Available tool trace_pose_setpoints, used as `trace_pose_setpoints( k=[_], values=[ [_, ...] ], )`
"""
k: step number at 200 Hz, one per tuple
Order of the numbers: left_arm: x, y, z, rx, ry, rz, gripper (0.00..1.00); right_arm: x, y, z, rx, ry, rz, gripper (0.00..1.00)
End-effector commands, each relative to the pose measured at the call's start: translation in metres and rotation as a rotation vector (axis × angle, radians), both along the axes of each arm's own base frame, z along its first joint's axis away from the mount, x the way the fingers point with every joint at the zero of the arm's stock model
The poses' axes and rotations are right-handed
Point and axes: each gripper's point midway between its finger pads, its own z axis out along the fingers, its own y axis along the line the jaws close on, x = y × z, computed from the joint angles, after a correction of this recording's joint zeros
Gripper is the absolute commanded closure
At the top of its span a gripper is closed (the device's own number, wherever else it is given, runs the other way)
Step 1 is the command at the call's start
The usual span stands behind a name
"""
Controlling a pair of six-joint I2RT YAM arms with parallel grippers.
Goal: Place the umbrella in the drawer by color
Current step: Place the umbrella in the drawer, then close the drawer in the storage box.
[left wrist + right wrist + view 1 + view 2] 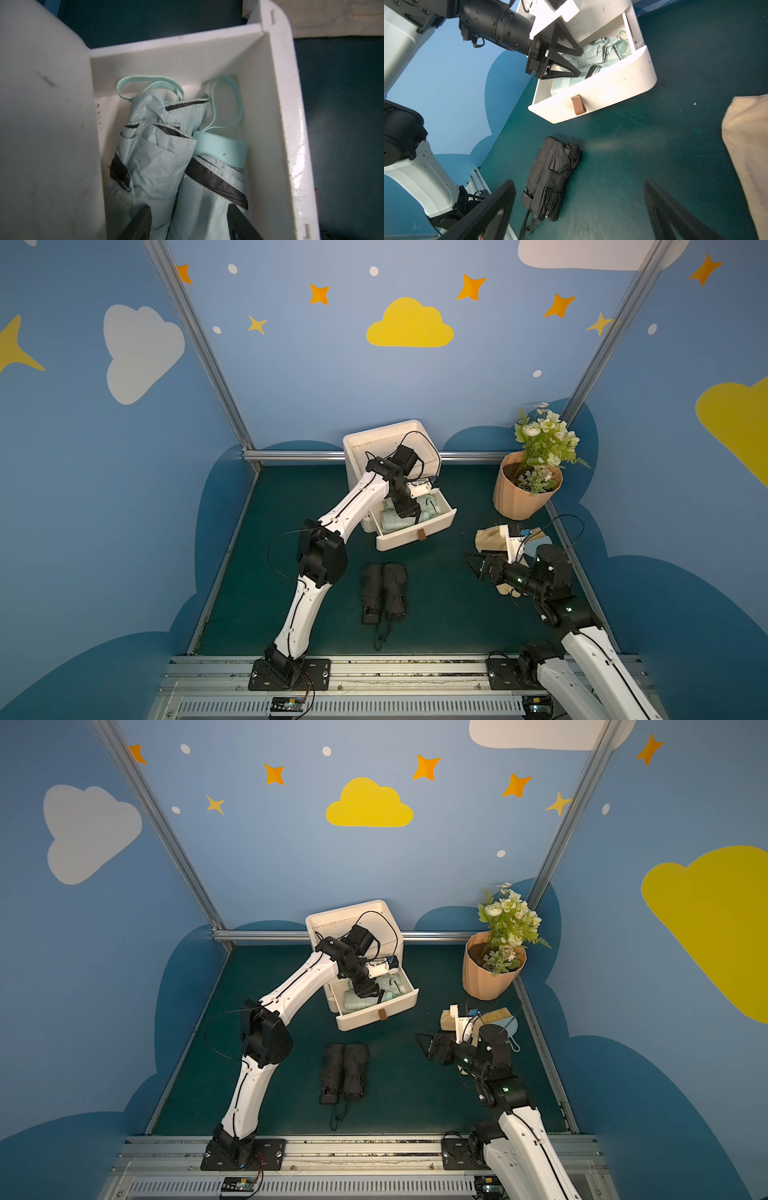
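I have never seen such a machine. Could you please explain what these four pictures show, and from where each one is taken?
This is a robot with two arms at a green table. Two pictures look down from above; the other two come from cameras on the wrists. The left fingers reach into an open white drawer, spread on either side of one of two mint umbrellas lying there. The right fingers hang open and empty. Two black umbrellas lie on the table, and a flower pot stands in a far corner.
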Motion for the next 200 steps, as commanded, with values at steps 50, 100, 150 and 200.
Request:
trace_pose_setpoints(
  k=[50,100,150,200],
  values=[
    [-0.010,0.003,0.116,-0.180,-0.142,0.068,0.31,0.003,0.008,-0.002,0.060,0.046,0.032,0.02],
    [0.001,0.040,0.202,-0.381,-0.242,0.335,0.27,0.011,0.019,0.000,0.197,0.118,0.039,0.02],
    [0.014,0.122,0.248,-0.579,-0.269,0.750,0.13,0.017,0.039,-0.004,0.294,0.207,0.084,0.02],
    [0.020,0.215,0.234,-0.735,-0.312,1.152,0.00,0.021,0.053,-0.017,0.273,0.237,0.093,0.02]
  ],
)
